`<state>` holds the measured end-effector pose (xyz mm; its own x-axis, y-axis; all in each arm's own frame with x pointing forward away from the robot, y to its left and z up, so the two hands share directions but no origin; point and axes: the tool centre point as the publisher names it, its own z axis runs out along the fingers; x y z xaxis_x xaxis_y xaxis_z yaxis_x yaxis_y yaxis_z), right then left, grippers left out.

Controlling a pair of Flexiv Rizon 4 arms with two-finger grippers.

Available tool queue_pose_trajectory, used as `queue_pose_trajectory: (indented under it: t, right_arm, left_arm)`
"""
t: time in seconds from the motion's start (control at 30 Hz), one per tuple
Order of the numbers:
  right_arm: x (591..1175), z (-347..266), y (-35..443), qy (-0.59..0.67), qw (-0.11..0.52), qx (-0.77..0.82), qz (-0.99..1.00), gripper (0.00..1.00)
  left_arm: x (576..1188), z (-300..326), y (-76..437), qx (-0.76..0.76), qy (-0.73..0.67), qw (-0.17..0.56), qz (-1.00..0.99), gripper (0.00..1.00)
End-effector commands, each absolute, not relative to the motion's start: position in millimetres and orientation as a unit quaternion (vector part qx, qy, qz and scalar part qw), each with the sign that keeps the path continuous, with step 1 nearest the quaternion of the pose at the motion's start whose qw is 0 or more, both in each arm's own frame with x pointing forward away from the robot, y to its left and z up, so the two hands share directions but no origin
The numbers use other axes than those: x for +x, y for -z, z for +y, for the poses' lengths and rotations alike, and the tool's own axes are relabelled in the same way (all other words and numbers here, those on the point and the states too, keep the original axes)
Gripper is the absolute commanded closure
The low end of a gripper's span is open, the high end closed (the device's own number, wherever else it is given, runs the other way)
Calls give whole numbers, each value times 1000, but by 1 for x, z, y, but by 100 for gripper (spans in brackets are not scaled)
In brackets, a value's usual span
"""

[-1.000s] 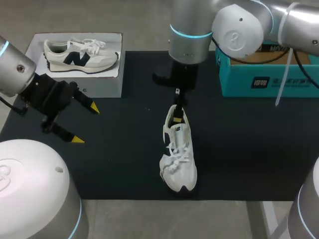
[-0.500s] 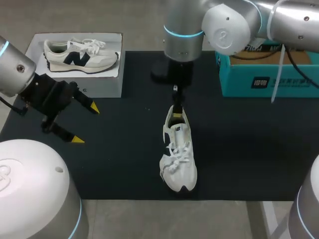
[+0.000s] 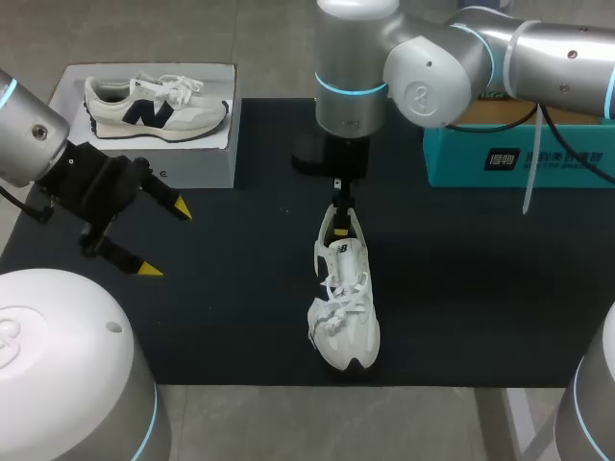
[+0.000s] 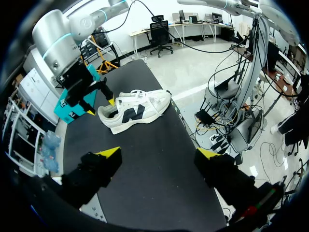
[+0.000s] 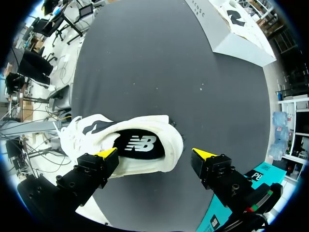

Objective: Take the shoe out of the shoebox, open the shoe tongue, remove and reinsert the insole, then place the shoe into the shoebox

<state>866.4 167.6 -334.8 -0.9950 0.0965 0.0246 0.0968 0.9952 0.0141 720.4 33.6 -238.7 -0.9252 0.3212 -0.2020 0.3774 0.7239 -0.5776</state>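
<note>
At the middle of the counter [image 3: 240,317] the shoe [image 3: 344,303] lies toe toward 6 o'clock, light and floppy, I judge, so my right hand [image 5: 155,154], spread above its heel, should pinch the stiffer collar, while my left hand [image 3: 165,240] sits spread at 9 o'clock.

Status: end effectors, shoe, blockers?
Left end effector open, away from shoe. Right end effector open, at the shoe's heel. Shoe upright on black mat, outside shoebox. No obstruction seen.

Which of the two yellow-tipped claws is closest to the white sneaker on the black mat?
The right gripper, open over the heel end of the white lace-up sneaker. The left gripper, also open, hangs off beside the white cardboard box.
</note>
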Motion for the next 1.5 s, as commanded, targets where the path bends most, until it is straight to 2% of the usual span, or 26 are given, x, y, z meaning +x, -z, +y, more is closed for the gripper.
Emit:
queue_pose_trajectory:
  t: [0.03,0.7,0.73,0.8,0.97,1.07,1.1,1.13,1.5]
  right_arm:
    - [872,168,343,6,14,-50,-999,0]
    - [891,164,366,7,17,-62,-998,0]
    - [891,164,366,7,17,-62,-998,13]
    - [891,164,366,7,16,-63,-998,50]
    - [888,163,366,5,17,-66,-998,68]
    - [886,162,365,4,16,-68,-998,93]
    - [886,162,365,3,16,-68,-998,98]
    - [885,162,364,3,15,-69,-998,100]
    - [873,166,362,4,16,-74,-997,100]
  left_arm:
    - [720,33,239,188,319,44,928,0]
    - [720,33,239,188,319,44,928,0]
    - [720,33,239,188,319,44,928,0]
    - [720,33,239,188,319,44,928,0]
    - [720,33,239,188,319,44,928,0]
    - [720,33,239,188,319,44,928,0]
    - [720,33,239,188,319,44,928,0]
    - [720,33,239,188,319,44,928,0]
    - [720,33,239,188,319,44,928,0]
